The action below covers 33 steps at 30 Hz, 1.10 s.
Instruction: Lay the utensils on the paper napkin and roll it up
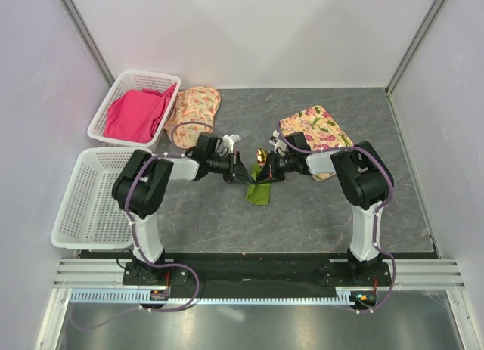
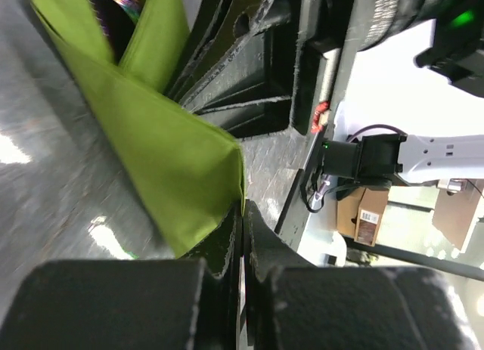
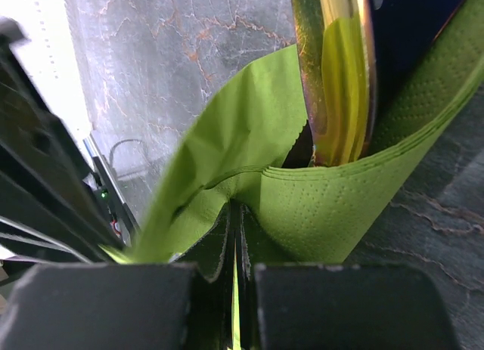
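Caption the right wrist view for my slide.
The right claw pinches the napkin, curled around the gold utensil.

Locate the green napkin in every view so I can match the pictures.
Top external: napkin at dead centre, between the two arms' tips.
Left wrist: napkin runs from upper left down to centre.
Right wrist: napkin folded across the middle, around a gold utensil.
Shared landmark: the grey table beneath it.
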### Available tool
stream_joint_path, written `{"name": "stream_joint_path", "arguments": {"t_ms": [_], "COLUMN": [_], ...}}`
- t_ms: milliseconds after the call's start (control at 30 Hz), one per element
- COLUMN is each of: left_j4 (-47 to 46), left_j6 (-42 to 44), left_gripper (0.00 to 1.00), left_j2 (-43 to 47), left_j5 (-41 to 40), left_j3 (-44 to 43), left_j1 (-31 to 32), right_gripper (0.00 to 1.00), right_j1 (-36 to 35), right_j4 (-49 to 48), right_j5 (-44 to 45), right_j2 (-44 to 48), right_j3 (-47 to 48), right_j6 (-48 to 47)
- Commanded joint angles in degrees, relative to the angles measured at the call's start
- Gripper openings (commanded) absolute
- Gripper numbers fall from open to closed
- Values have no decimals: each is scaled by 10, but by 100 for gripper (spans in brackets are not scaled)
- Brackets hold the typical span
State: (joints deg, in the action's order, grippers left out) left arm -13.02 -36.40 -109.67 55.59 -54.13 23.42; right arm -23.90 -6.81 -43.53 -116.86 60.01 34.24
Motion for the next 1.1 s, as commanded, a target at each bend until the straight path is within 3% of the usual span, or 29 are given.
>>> {"name": "stream_joint_path", "arguments": {"t_ms": [0,467,700,867,1067], "left_j4": [-51,146,188,193,194], "left_j6": [-55,80,121,124,131], "left_gripper": [2,2,2,2,2], "left_j2": [-32,-68,-69,-72,-78], "left_j5": [-43,-183,-195,-185,-184], "left_j3": [-3,-43,-64,-70,-77], "left_j1": [31,31,22,22,22], "right_gripper": [0,0,16,17,10], "right_j1": [-4,-4,10,29,56], "right_j4": [46,34,59,59,-114], "right_j5": [73,76,56,35,13], "right_j2": [-14,37,89,112,116], "right_j3": [-25,-35,-2,-4,-90], "right_j6": [-23,20,16,28,172]}}
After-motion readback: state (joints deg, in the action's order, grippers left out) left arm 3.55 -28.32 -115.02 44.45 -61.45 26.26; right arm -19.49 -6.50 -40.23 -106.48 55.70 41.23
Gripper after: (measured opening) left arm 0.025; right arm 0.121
